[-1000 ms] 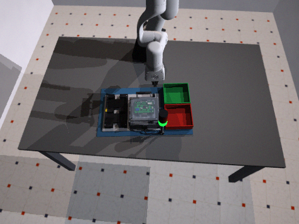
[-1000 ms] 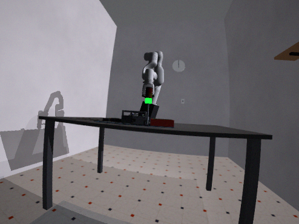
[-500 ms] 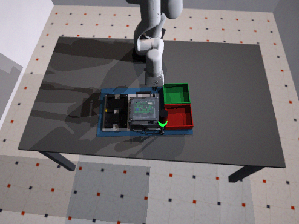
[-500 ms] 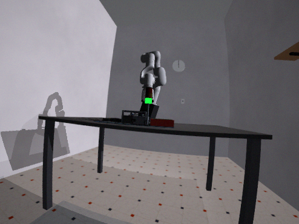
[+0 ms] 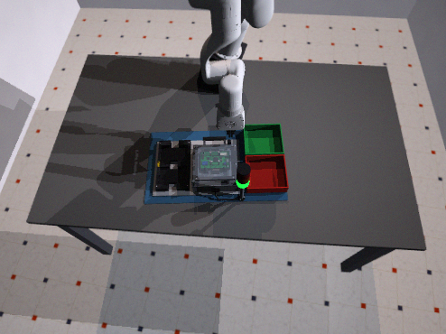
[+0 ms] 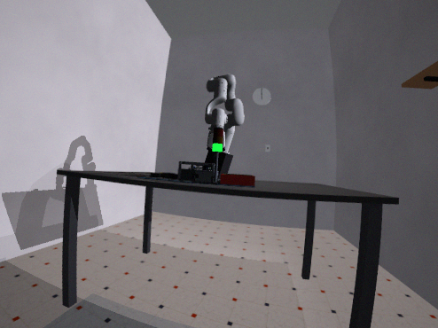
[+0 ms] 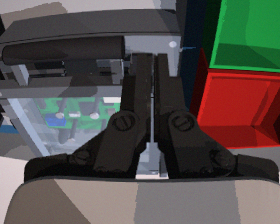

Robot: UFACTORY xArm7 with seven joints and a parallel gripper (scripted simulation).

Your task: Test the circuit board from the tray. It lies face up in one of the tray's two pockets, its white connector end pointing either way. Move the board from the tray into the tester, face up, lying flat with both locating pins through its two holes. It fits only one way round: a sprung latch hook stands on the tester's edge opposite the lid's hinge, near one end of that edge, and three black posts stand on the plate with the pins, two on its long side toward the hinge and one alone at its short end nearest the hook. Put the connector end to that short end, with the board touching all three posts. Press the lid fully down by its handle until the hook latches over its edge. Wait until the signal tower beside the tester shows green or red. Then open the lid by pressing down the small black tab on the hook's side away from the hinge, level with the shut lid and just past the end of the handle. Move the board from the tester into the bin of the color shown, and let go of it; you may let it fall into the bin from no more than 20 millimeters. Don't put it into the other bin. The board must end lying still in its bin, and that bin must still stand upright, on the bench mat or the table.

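Note:
The green circuit board (image 5: 214, 161) lies in the tester (image 5: 215, 166) under the shut clear lid; it also shows through the lid in the wrist view (image 7: 65, 118). The signal tower (image 5: 243, 182) beside the tester glows green, as in the side view (image 6: 217, 147). My gripper (image 5: 229, 131) is shut and empty, pointing down at the tester's far edge. In the wrist view its fingertips sit just past the end of the black lid handle (image 7: 63, 47), by the latch hook. The black tab itself is hidden by the fingers.
The green bin (image 5: 263, 140) and the red bin (image 5: 267, 172) stand to the right of the tester, both empty. The black tray (image 5: 172, 166) lies to the left on the blue mat. The bins show close by in the wrist view (image 7: 250, 22).

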